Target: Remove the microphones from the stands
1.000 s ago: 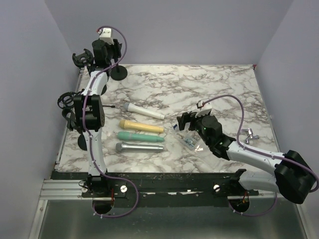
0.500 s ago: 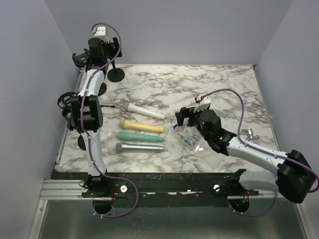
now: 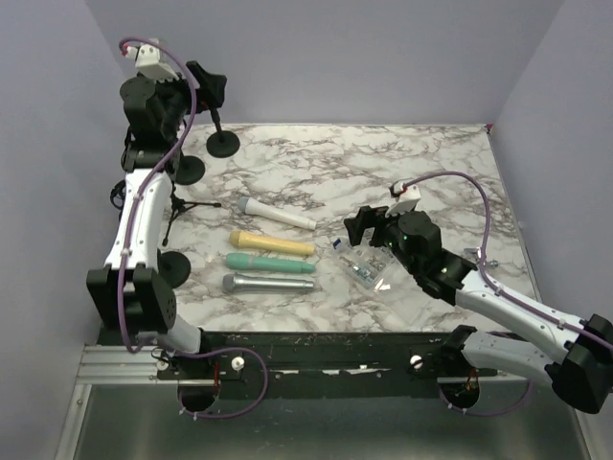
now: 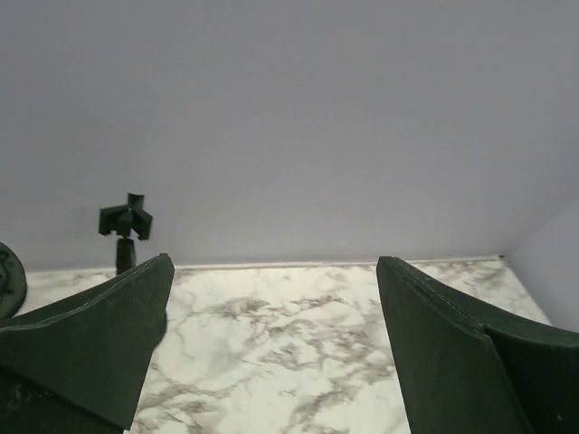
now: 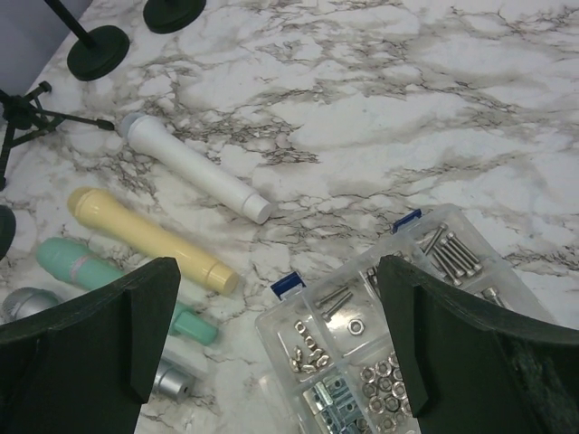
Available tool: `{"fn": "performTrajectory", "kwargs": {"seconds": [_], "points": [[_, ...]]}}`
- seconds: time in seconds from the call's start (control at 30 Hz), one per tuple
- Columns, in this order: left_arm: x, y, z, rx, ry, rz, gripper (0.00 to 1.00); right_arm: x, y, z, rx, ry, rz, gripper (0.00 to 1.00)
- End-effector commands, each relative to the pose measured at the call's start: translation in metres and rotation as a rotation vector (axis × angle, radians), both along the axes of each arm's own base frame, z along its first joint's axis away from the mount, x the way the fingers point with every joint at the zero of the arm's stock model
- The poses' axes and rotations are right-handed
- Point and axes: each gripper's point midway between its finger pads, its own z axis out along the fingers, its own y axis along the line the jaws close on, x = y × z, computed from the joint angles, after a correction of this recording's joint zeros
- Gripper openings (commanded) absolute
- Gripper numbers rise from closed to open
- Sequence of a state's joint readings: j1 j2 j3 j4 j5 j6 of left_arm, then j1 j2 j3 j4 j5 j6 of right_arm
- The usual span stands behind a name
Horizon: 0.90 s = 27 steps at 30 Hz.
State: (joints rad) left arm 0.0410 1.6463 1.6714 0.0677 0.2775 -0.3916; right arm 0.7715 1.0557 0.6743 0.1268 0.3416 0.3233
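Four mics lie flat on the table: white (image 3: 278, 214), yellow (image 3: 271, 244), green (image 3: 268, 261) and silver (image 3: 268, 284). They are side by side, close to the left stands. I see no mic in a stand. The one stand top (image 4: 127, 220) the left camera shows looks bare, but it is small and far, so I am not sure.

The left claw (image 4: 273, 262) is up high by the back wall, wide open and holding nothing. The right claw (image 5: 279, 262) is open too, over the box (image 5: 288, 287) of screws.

A mic is likely hard, smooth and round, so it may slip or roll. I would grab the middle of its handle, not the head.
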Motion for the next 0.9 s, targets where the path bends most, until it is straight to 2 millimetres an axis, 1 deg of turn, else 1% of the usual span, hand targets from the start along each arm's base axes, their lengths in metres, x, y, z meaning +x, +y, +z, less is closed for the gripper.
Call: {"fn": "performTrajectory", "kwargs": {"seconds": [0.0, 0.03, 0.07, 0.1, 0.13, 0.17, 0.2, 0.23, 0.33, 0.37, 0.4, 0.5, 0.57, 0.67, 0.7, 0.77, 0.87], "points": [[-0.071, -0.029, -0.018, -0.142, 0.056, -0.140, 0.99, -0.016, -0.011, 0.014, 0.035, 0.033, -0.006, 1.00], [-0.086, -0.033, -0.022, -0.165, 0.064, -0.152, 0.98, -0.021, -0.016, 0.014, 0.032, 0.045, -0.010, 1.00], [-0.103, -0.039, -0.021, -0.174, 0.053, -0.172, 0.99, -0.024, -0.020, 0.018, 0.040, 0.043, -0.019, 1.00], [-0.116, -0.044, -0.024, -0.184, 0.056, -0.188, 0.99, -0.027, -0.025, 0.020, 0.043, 0.042, -0.028, 1.00], [-0.132, -0.051, -0.021, -0.179, 0.034, -0.212, 0.99, -0.031, -0.030, 0.025, 0.053, 0.035, -0.037, 1.00], [-0.144, -0.054, -0.023, -0.166, 0.026, -0.230, 0.99, -0.035, -0.036, 0.029, 0.055, 0.030, -0.047, 1.00], [-0.161, -0.063, -0.019, -0.152, 0.009, -0.256, 0.99, -0.037, -0.042, 0.033, 0.062, 0.027, -0.063, 1.00], [-0.174, -0.069, -0.021, -0.137, 0.004, -0.274, 0.99, -0.040, -0.049, 0.037, 0.068, 0.024, -0.083, 1.00], [-0.220, -0.075, -0.011, -0.119, -0.062, -0.309, 0.99, -0.049, -0.068, 0.050, 0.078, 0.016, -0.135, 1.00], [-0.233, -0.077, -0.014, -0.119, -0.069, -0.323, 0.98, -0.052, -0.076, 0.053, 0.081, 0.016, -0.155, 1.00], [-0.248, -0.079, -0.011, -0.114, -0.094, -0.344, 0.99, -0.054, -0.083, 0.058, 0.084, 0.011, -0.178, 1.00], [-0.285, -0.081, -0.018, -0.095, -0.117, -0.372, 0.99, -0.062, -0.105, 0.075, 0.104, -0.004, -0.253, 1.00], [-0.303, -0.080, -0.026, -0.083, -0.106, -0.374, 0.99, -0.068, -0.120, 0.091, 0.124, -0.027, -0.296, 1.00], [-0.327, -0.075, -0.032, -0.022, -0.126, -0.354, 0.98, -0.076, -0.135, 0.112, 0.127, -0.052, -0.322, 1.00], [-0.335, -0.071, -0.031, -0.016, -0.150, -0.331, 0.98, -0.078, -0.140, 0.120, 0.130, -0.061, -0.332, 1.00], [-0.349, -0.065, -0.029, -0.018, -0.214, -0.302, 0.99, -0.082, -0.149, 0.131, 0.126, -0.067, -0.357, 1.00], [-0.365, -0.062, -0.025, -0.034, -0.285, -0.291, 0.99, -0.088, -0.155, 0.143, 0.138, -0.075, -0.361, 1.00]]}}
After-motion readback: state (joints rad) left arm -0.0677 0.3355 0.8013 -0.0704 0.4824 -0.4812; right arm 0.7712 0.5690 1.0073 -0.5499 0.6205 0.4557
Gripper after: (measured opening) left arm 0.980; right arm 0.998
